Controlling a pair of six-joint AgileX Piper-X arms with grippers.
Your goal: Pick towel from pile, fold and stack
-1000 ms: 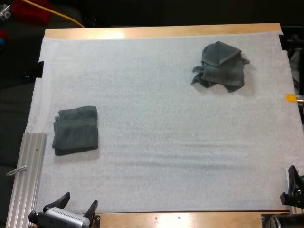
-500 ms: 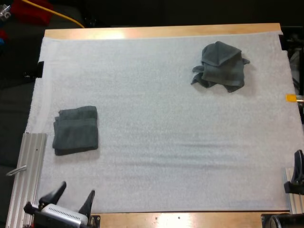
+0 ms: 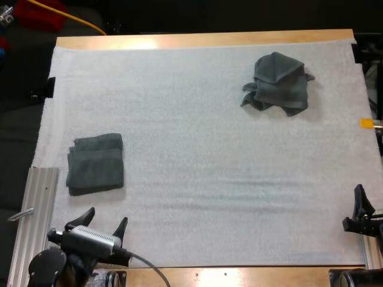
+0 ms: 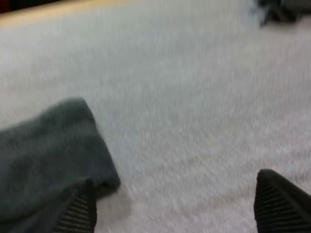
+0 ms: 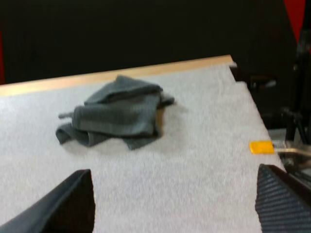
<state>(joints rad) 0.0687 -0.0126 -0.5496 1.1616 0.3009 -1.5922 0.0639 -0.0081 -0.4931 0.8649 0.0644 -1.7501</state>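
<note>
The crumpled towel (image 3: 277,84) lies far right; the folded towel (image 3: 96,163) near left. Our left gripper (image 3: 106,217) and right gripper (image 5: 175,204) gape empty. Likely soft, light cloth: we'd pinch a raised fold.

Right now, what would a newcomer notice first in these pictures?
A crumpled dark grey-green towel lies at the far right of the white mat. A folded dark grey-green towel lies flat near the mat's left edge, well apart from the crumpled one.
</note>
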